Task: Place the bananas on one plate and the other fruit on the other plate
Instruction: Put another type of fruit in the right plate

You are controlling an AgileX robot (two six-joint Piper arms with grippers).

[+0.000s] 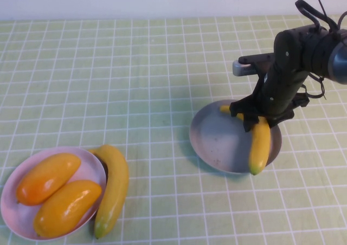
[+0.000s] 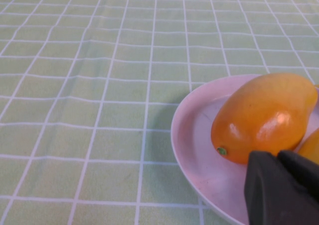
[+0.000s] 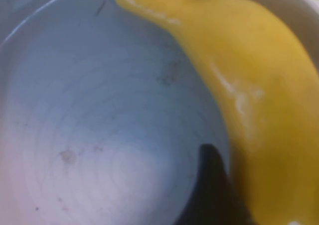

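Note:
One banana (image 1: pixel 259 142) lies along the right side of the grey-blue plate (image 1: pixel 217 142), its lower tip over the rim. My right gripper (image 1: pixel 260 123) stands straight down astride that banana (image 3: pixel 249 75), low over the plate (image 3: pixel 89 125). The second banana (image 1: pixel 112 188) lies on the cloth against the right rim of the pink-lilac plate (image 1: pixel 16 212). Two orange-yellow mangoes (image 1: pixel 47 177) (image 1: pixel 68 207) lie side by side in that plate. My left gripper (image 2: pixel 279 185) is out of the high view. It hovers shut and empty off the near side of the pink plate (image 2: pixel 194 155).
A green checked cloth (image 1: pixel 135 66) covers the whole table. The right arm (image 1: pixel 303 50) reaches in from the far right, above the grey-blue plate.

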